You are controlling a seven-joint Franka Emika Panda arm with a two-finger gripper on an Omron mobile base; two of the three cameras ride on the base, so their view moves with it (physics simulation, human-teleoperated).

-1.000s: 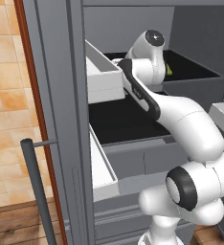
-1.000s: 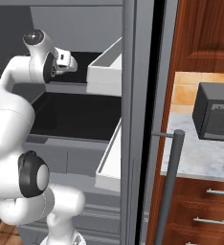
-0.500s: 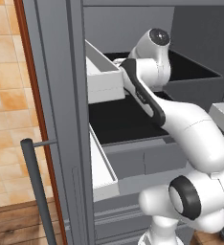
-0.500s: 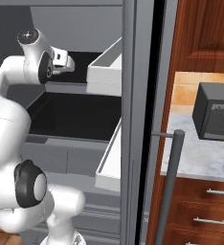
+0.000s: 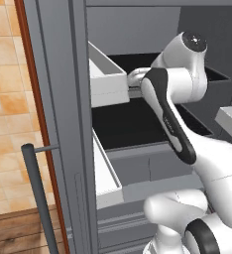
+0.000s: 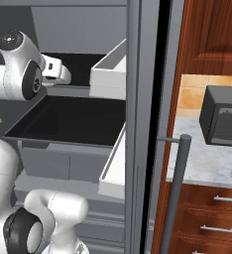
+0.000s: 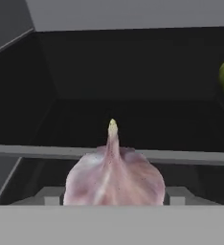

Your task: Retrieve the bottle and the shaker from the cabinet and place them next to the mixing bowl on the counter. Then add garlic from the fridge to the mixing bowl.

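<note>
The garlic (image 7: 114, 179) is pinched between the gripper (image 7: 114, 197) fingers inside the fridge (image 5: 58, 99) (upper shelf); carrying to the bowl is needed next.

The garlic (image 7: 114, 177) is a whole bulb with papery white skin streaked pale pink and purple, its tapered cream-tipped stem pointing up. It sits upright between the hand's fingers (image 7: 178, 195), just in front of the edge of a dark shelf. The fridge (image 5: 63, 99) is matte grey and stands open, with black shelves and pale door bins (image 6: 110, 74) showing inside.
</note>
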